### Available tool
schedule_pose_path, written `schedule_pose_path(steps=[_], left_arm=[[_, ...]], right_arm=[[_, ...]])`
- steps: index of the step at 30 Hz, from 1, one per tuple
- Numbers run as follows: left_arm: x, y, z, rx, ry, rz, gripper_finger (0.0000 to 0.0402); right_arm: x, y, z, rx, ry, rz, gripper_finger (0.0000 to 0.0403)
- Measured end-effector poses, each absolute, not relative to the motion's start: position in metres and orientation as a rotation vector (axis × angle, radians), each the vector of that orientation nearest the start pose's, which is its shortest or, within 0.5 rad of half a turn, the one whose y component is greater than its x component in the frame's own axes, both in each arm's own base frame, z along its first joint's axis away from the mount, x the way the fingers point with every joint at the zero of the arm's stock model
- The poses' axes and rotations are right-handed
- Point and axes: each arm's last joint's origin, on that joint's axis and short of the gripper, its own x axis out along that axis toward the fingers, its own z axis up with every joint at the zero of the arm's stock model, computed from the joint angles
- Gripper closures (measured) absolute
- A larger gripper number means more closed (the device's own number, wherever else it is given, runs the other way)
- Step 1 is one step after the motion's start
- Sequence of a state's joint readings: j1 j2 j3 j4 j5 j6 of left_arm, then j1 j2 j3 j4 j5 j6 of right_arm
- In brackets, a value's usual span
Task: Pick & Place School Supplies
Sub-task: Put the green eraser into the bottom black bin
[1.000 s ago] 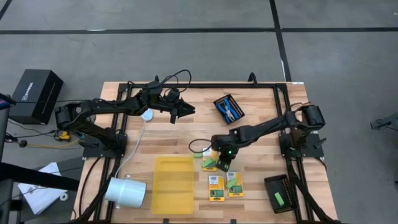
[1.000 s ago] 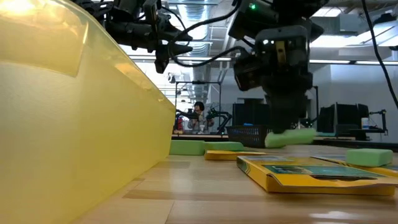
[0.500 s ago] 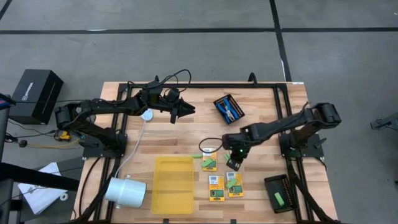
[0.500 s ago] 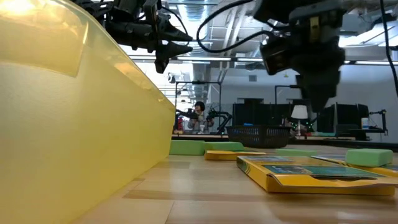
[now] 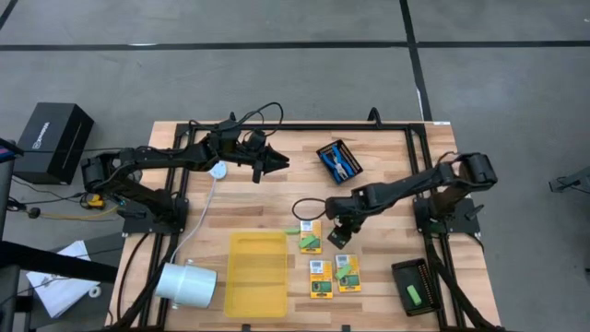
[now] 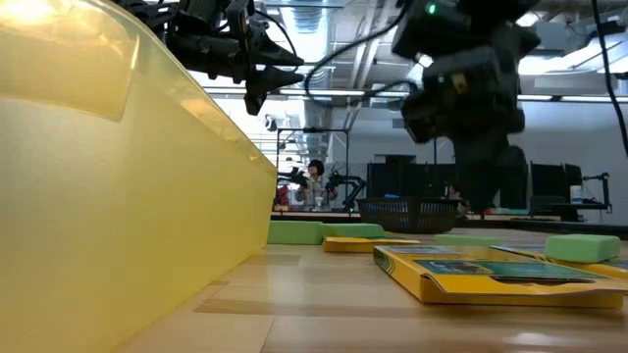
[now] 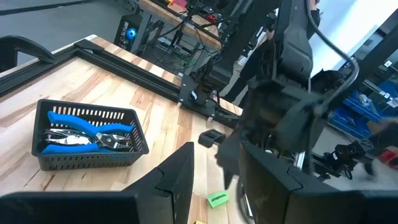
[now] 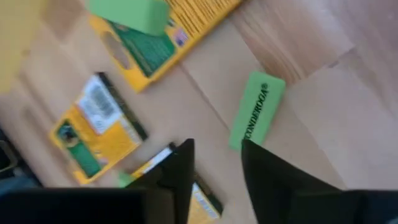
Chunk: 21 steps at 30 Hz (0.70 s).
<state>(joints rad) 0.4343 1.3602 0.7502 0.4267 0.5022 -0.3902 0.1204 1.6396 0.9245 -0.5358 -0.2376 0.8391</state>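
Observation:
Three yellow-and-green crayon boxes (image 5: 311,238) (image 5: 320,277) (image 5: 348,272) lie flat on the wooden table near its middle. Two of them carry a green stick on top. My right gripper (image 5: 337,238) (image 8: 216,149) hangs open just right of the farthest box, pointing steeply down. A loose green stick (image 8: 256,118) lies flat on the wood just beyond its fingers. Blue-handled tools (image 7: 87,134) lie in a black mesh tray (image 5: 339,160) at the far middle. My left gripper (image 5: 279,164) (image 7: 214,155) waits open in the air left of that tray, with nothing in it.
A flat yellow tray (image 5: 257,273) lies at the near edge, left of the boxes. A white cylinder (image 5: 184,283) lies on its side at the near left. A black tray (image 5: 398,275) at the near right holds another green stick (image 5: 416,295). A thin green stick (image 5: 293,230) lies left of the farthest box.
My right gripper has risen from a green stick beside the farthest box, swung toward the table's right edge, then come partway back and lower. It has rolled about its own axis and opened. The stick now lies on the table.

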Motion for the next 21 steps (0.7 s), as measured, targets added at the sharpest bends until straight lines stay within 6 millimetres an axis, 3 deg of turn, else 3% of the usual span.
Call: schedule_pose_path(steps=[8, 21], left_arm=[[0.269, 0.113, 0.253, -0.457, 0.18, -0.026, 0.028], [0.267, 0.119, 0.253, -0.463, 0.176, -0.003, 0.028]], right_arm=[[0.3, 0.043, 0.135, 0.795, 1.355, -0.232, 0.0214], [0.3, 0.023, 0.14, 0.797, 1.333, -0.246, 0.027]])
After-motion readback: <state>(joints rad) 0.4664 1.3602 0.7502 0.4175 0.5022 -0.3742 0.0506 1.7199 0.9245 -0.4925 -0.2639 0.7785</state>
